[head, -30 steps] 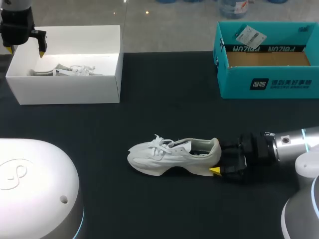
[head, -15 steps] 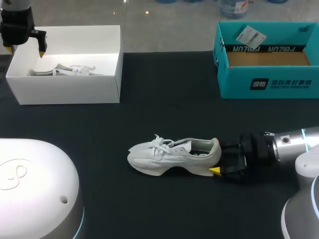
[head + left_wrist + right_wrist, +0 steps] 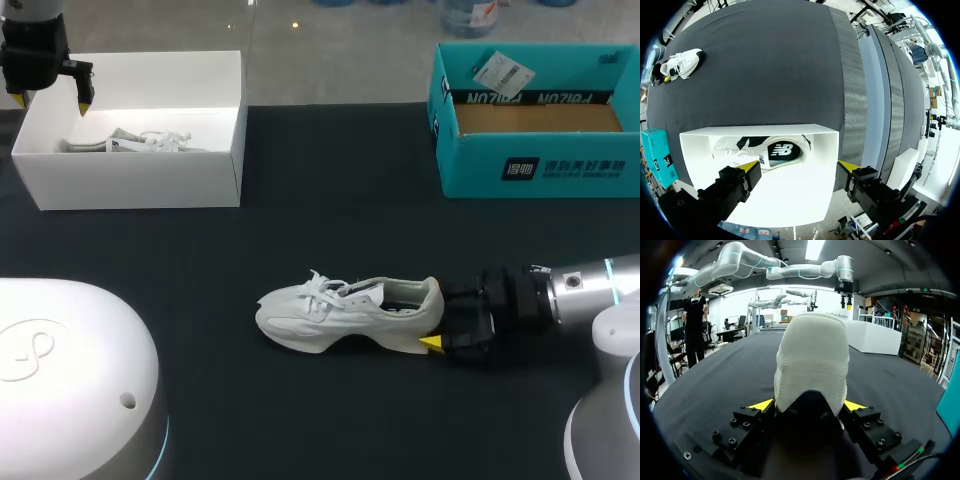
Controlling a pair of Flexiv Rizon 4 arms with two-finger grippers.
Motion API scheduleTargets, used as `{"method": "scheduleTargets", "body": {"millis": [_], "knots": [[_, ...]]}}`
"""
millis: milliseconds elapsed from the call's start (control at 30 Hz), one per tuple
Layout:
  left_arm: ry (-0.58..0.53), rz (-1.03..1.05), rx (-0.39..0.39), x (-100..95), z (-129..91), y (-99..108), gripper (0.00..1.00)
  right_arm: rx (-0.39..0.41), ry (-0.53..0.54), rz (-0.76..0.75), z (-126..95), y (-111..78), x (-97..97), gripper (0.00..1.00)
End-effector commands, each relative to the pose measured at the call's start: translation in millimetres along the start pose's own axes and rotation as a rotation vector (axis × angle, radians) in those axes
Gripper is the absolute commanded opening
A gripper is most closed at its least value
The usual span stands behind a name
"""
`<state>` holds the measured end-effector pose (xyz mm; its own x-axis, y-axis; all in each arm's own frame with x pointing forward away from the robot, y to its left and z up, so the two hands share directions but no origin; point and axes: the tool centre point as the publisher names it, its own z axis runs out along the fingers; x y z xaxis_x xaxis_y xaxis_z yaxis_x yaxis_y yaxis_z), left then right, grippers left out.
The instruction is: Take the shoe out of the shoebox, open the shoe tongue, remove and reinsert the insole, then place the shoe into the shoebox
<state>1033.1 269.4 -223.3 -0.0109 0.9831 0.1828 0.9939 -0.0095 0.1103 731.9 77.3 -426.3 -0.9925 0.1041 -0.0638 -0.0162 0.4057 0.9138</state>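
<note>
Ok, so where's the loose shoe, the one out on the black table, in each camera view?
Head view: shoe on the table, near middle, heel toward the right arm.
Left wrist view: shoe small, far across the table beyond the white box.
Right wrist view: shoe seen heel-on, clamped in the right pincer.
Shared landmark: the white box, back left in the head view, beyond the shoe in the right wrist view.
</note>
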Motion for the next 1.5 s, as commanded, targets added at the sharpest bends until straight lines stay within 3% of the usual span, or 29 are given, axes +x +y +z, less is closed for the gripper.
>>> {"method": "scheduleTargets", "body": {"millis": [33,267,533,867,1033,1200,1267,1500], "knots": [[0.005,-0.012,0.013,3.3,2.4,-2.3,1.00,0.006,0.000,0.000,6.8,-5.6,1.8,0.00],[0.017,-0.094,0.078,9.5,6.3,-24.0,1.00,0.006,0.000,0.000,6.8,-5.6,1.8,0.00],[-0.051,-0.079,0.078,-6.9,-16.4,-54.3,1.00,0.006,0.000,0.000,6.8,-5.6,1.8,0.00],[-0.062,-0.057,0.101,-14.6,-19.2,-54.1,1.00,0.006,0.000,0.000,6.8,-5.6,1.8,0.00],[-0.072,-0.038,0.152,-14.8,-22.7,-61.6,1.00,0.006,0.000,0.000,6.8,-5.6,1.8,0.00],[-0.024,-0.309,0.272,-12.1,-31.5,-78.0,1.00,0.006,0.000,0.000,6.8,-5.6,1.8,0.00],[-0.055,-0.353,0.248,-14.5,-38.0,-97.8,1.00,0.006,0.000,0.000,6.8,-5.6,1.8,0.00],[-0.055,-0.353,0.248,-14.5,-38.0,-97.8,1.00,0.006,0.000,0.000,6.8,-5.6,1.8,0.00]]}}
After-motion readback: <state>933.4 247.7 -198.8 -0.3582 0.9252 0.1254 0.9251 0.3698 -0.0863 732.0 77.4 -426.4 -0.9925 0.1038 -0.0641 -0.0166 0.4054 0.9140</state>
